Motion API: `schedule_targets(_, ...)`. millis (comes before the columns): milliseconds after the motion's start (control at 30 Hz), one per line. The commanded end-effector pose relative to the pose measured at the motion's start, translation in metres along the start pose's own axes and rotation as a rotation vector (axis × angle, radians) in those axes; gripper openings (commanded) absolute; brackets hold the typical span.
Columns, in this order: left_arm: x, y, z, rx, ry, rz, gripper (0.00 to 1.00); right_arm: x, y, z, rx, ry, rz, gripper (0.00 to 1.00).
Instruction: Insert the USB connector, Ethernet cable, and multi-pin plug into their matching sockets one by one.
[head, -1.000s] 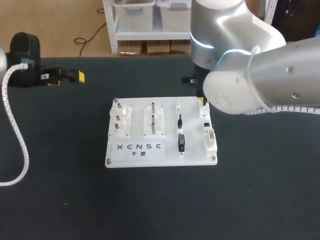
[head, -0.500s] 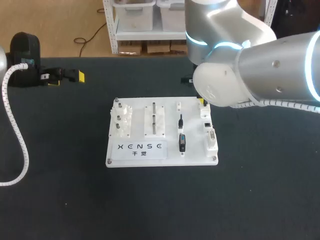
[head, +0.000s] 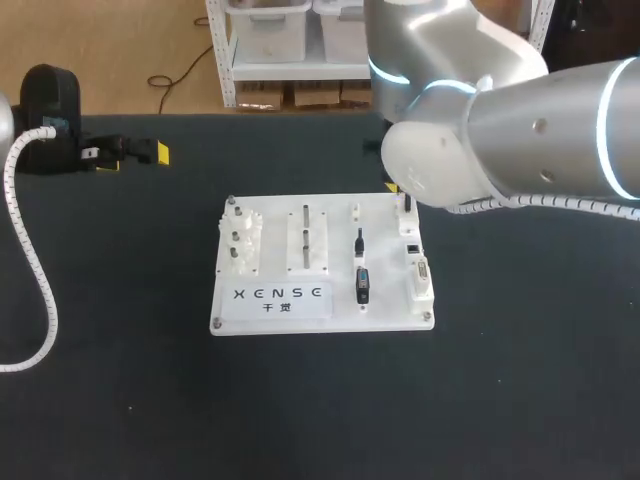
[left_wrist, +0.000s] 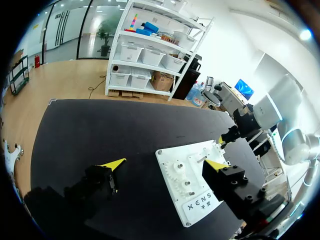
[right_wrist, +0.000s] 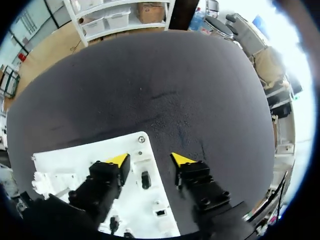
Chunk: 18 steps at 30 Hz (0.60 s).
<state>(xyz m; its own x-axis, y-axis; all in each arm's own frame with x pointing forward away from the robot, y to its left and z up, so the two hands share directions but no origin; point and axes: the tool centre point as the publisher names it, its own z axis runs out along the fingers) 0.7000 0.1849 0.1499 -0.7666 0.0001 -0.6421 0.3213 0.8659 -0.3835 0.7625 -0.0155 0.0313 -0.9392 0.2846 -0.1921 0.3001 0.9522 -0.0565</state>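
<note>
The right jaws are held apart with nothing grasped, their yellow fingertips (right_wrist: 117, 160) poised over a corner of the white board (right_wrist: 65, 172); between them, on the board, a small dark part (right_wrist: 145, 179) is seen, and whether it is socket or plug cannot be told; in the head view that corner is the board's upper right, largely hidden by the right arm (head: 500, 130); what are taken to be the USB connector (head: 360, 243) and the multi-pin plug (head: 363, 287) are found in the column just left of the socket column (head: 421, 272), down and left of the jaws in the frame, each with its long axis running up and down the frame; the Ethernet cable cannot be picked out with certainty; the left jaws, likewise released and empty, are seen with the left arm (head: 50, 100) at the upper left, well apart from the board; the right arm is judged the nearer.
</note>
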Motion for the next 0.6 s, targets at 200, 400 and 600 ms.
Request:
schedule_targets(200,0.000,0.000,0.000,0.000,0.000,0.000,1.00,0.043,0.001,-0.053,-0.029,-0.044,0.074,1.00)
schedule_targets(400,0.000,0.000,0.000,0.000,0.000,0.000,1.00,0.078,0.013,-0.059,-0.048,0.025,0.014,1.00)
schedule_targets(600,0.000,0.000,0.000,0.000,0.000,0.000,1.00,0.096,0.019,-0.047,-0.095,0.113,-0.114,1.00)
